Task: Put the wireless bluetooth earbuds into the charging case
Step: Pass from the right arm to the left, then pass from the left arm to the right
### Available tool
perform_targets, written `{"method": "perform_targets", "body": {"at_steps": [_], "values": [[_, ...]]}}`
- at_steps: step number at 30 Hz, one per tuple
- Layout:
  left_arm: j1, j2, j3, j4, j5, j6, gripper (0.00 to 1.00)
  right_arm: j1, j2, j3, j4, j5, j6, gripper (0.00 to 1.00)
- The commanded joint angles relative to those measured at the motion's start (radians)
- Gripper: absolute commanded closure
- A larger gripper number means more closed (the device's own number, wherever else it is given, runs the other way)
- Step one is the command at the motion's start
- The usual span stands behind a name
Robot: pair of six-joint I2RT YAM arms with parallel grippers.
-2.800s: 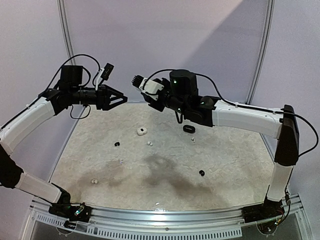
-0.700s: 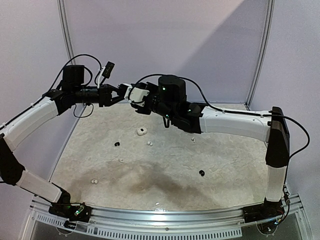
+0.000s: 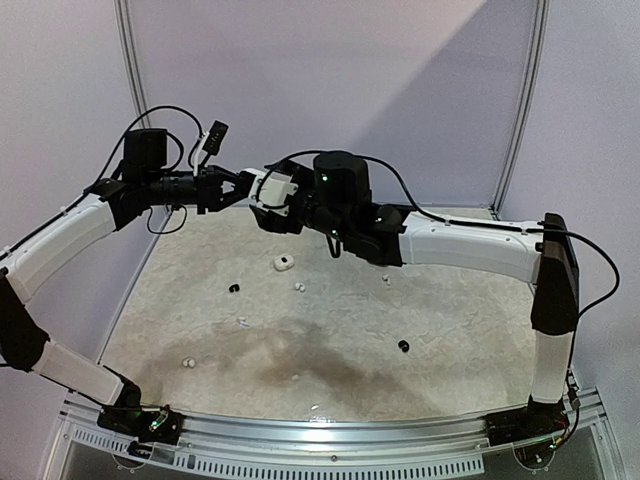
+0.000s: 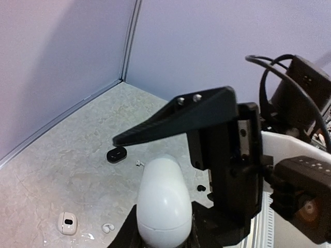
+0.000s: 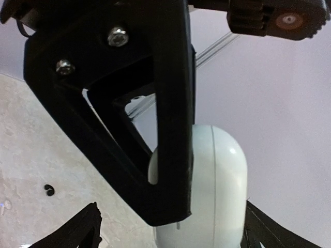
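Note:
High above the table's back my two grippers meet. A glossy white egg-shaped charging case [image 4: 163, 199] sits between the fingers of my left gripper [image 4: 161, 227], which is shut on it. My right gripper [image 5: 176, 227] stands open around the same case [image 5: 217, 181], its fingertips [image 5: 83, 230] apart from the shell. From above, the left gripper [image 3: 244, 186] and right gripper [image 3: 257, 196] overlap and hide the case. Loose earbuds lie on the table: white ones [image 3: 299, 287] [image 3: 187, 362] and black ones [image 3: 234, 289] [image 3: 403, 346].
A small white case with a dark hole [image 3: 284, 263] lies on the table behind the middle. A black case [image 4: 117, 154] with a white earbud [image 4: 138, 163] beside it lies under the right arm. Grey walls stand behind the marbled table [image 3: 450, 320].
The arms came together in the air. In the last moment the left jaws closed on the white case and the right jaws spread away from it.

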Motion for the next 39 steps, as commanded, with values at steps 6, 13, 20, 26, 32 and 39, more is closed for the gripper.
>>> {"method": "perform_targets", "body": {"at_steps": [6, 13, 20, 26, 32, 39], "values": [[0.019, -0.056, -0.031, -0.113, 0.122, 0.371, 1.0, -0.12, -0.134, 0.076, -0.397, -0.482, 0.432, 0.01], [0.008, -0.064, -0.044, -0.155, 0.179, 0.477, 1.0, -0.162, -0.104, 0.104, -0.433, -0.735, 0.622, 0.18], [-0.001, -0.064, -0.046, -0.155, 0.175, 0.469, 1.0, -0.163, -0.033, 0.175, -0.432, -0.834, 0.67, 0.4], [-0.006, -0.066, -0.051, -0.141, 0.163, 0.459, 1.0, -0.162, -0.004, 0.186, -0.453, -0.874, 0.671, 0.46], [-0.007, -0.064, -0.053, -0.144, 0.168, 0.457, 1.0, -0.163, 0.008, 0.193, -0.435, -0.883, 0.683, 0.65], [-0.007, -0.066, -0.059, -0.137, 0.172, 0.447, 1.0, -0.161, 0.026, 0.218, -0.451, -0.893, 0.683, 0.89]]}}
